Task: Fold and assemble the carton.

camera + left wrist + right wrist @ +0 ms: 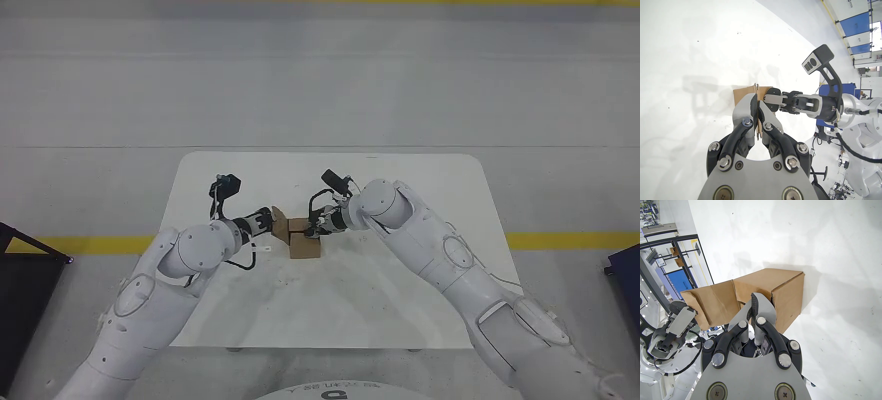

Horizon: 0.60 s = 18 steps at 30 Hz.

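The brown carton (303, 243) sits on the white desk (400, 290) near its middle, between the two arms. In the right wrist view its body (787, 291) rests on the desk surface with one end open, and the creased corner edges of its walls show. One long flap (715, 302) sticks out sideways from that open end, away from the body and towards the left arm.

The left tool (757, 100) is clamped on this flap. Its fingers (753, 106) are pressed together with a thin strip of brown card showing between them. From the right wrist view the same tool (690, 310) grips the far corner of the flap, which stands clear of the desk.

The right tool (754, 295) is at the carton's open end, just beside the place where the flap joins the body. Its two fingers lie flat against each other with no gap, and their tips are at the rim of the opening. Whether a wall of card sits between them I cannot tell. In the left wrist view this tool (772, 100) is level with the carton and comes in from the opposite side.

From above, the two tools are close together with the carton just below them
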Available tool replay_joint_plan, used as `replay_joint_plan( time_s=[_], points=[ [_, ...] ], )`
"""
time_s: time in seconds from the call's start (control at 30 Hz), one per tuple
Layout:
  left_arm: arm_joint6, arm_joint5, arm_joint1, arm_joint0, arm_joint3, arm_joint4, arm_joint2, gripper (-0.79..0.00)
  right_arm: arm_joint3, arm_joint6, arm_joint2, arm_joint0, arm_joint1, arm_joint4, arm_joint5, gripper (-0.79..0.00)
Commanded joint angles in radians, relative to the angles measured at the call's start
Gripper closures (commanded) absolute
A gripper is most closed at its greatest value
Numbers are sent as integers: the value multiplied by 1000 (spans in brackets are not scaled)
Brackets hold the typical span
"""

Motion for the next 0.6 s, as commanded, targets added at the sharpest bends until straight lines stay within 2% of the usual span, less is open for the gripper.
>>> replay_joint_plan(
  time_s=[0.0,0.03,0.13,0.4,0.57],
  points=[
    [-1,5,0,-2,3,3,0,-714,0,0,0,0,0,0,0,0],
    [0,8,0,-1,3,3,-2,-785,0,0,0,0,0,0,0,0],
    [3,14,2,9,-2,0,-20,-785,-3,-11,1,-6,0,-1,-8,0],
    [46,8,13,87,-55,-29,-103,-785,-82,-73,77,-104,31,-14,-148,0],
    [70,2,19,145,-65,-25,-137,-785,-147,-91,163,-198,62,-6,-277,0]
  ],
)
